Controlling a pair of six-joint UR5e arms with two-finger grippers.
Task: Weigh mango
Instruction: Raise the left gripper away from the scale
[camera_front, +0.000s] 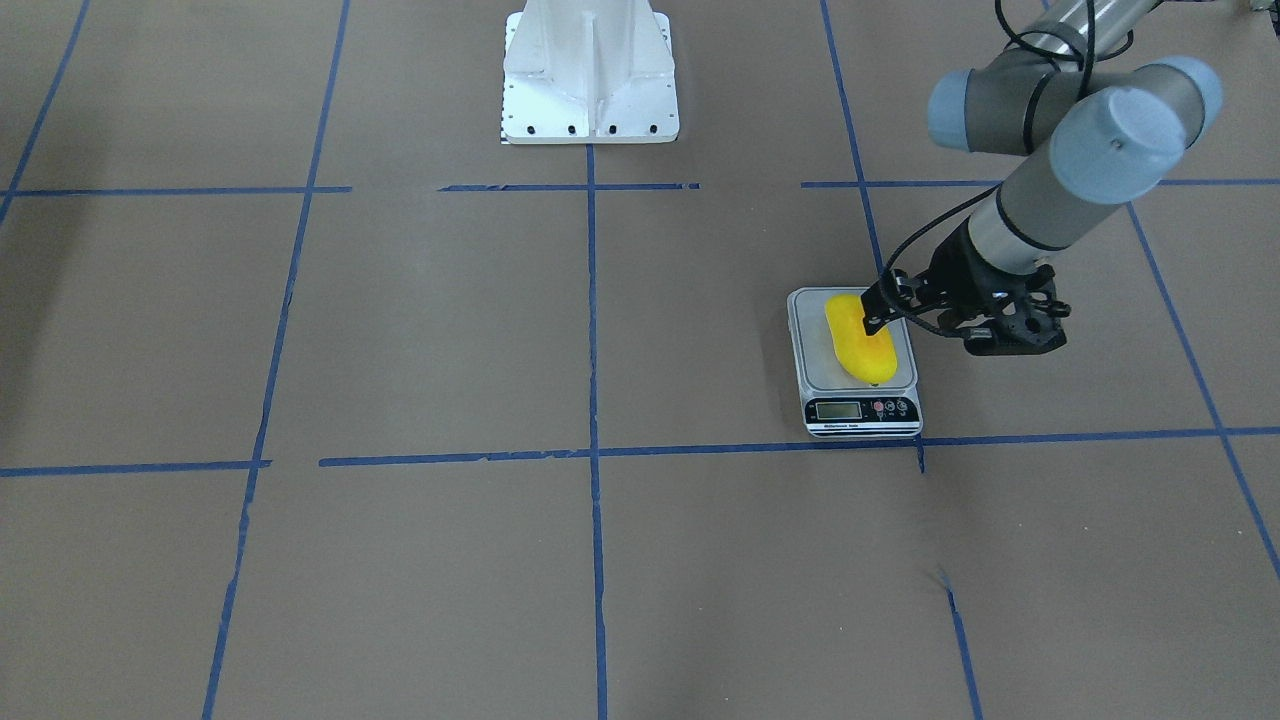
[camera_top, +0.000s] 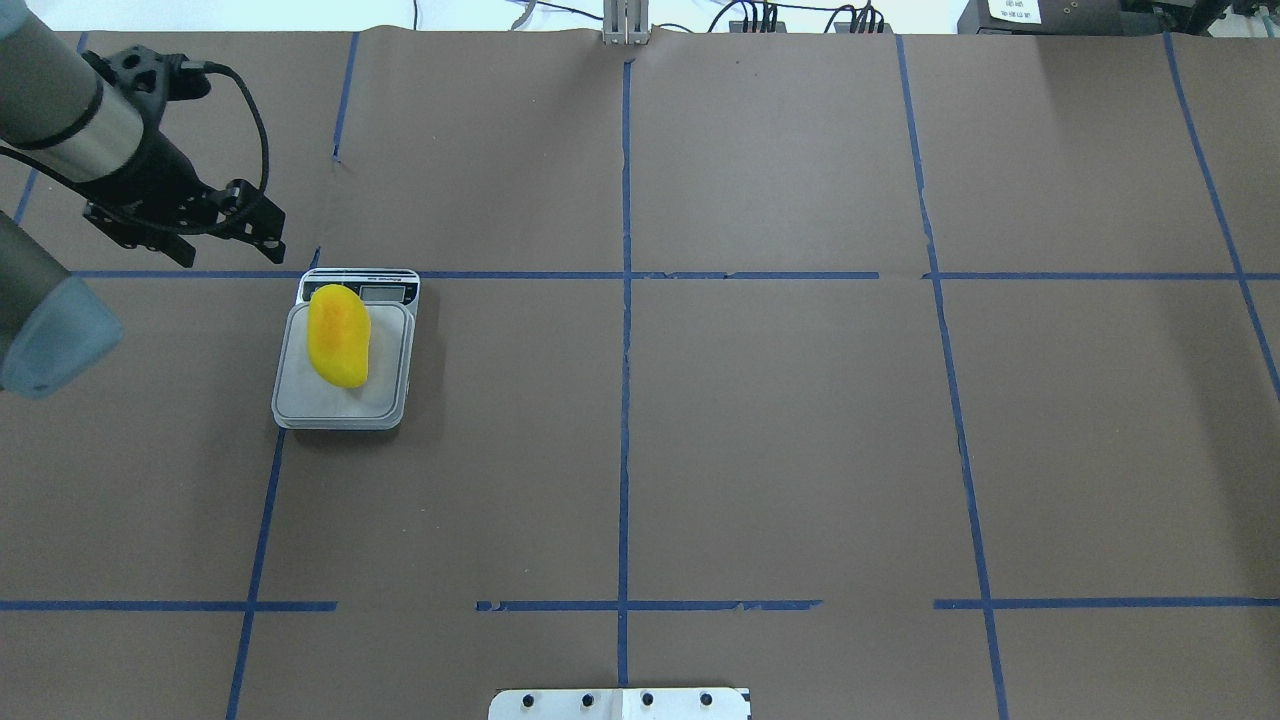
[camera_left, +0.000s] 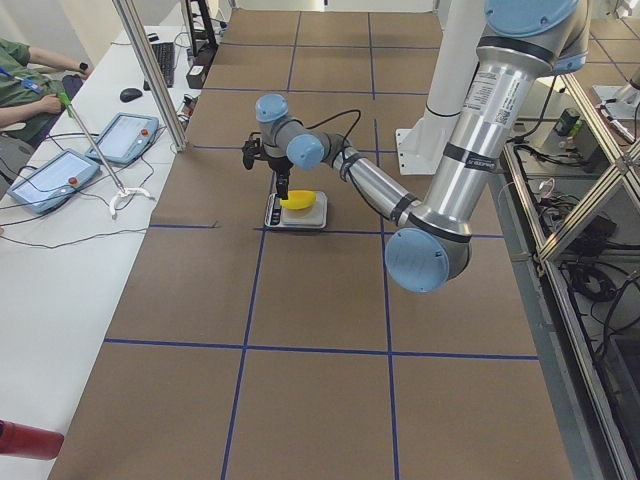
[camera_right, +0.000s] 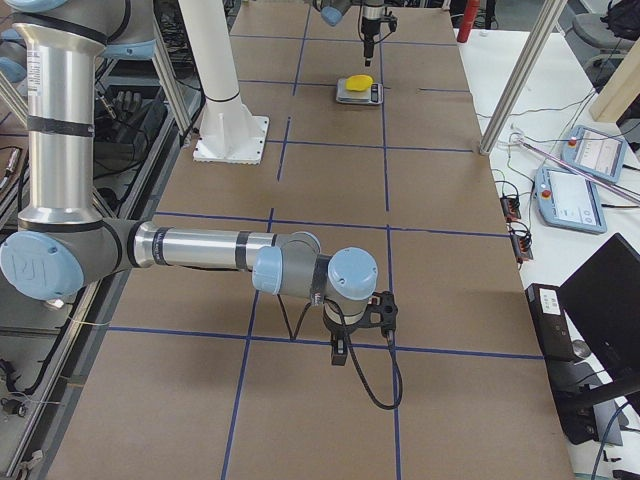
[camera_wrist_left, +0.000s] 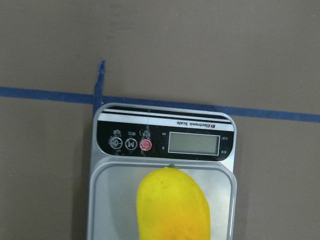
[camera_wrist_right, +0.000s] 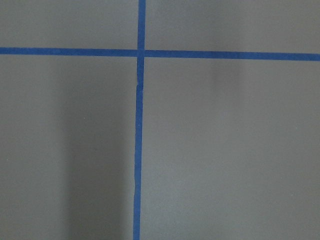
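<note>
Small curved yellow mango (camera_top: 338, 335), orange-blushed, lying on grey digital scale (camera_top: 385, 395), tip near display (camera_wrist_left: 194, 143). Left gripper (camera_top: 228, 243) spread, raised alongside; right gripper (camera_right: 340, 352) open. Possible roll off edge, falsifying reading.

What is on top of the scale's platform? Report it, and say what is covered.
The mango lies alone on the scale's platform, off-centre toward the robot's left. The patch of platform beneath the fruit is hidden; the display is uncovered.
</note>
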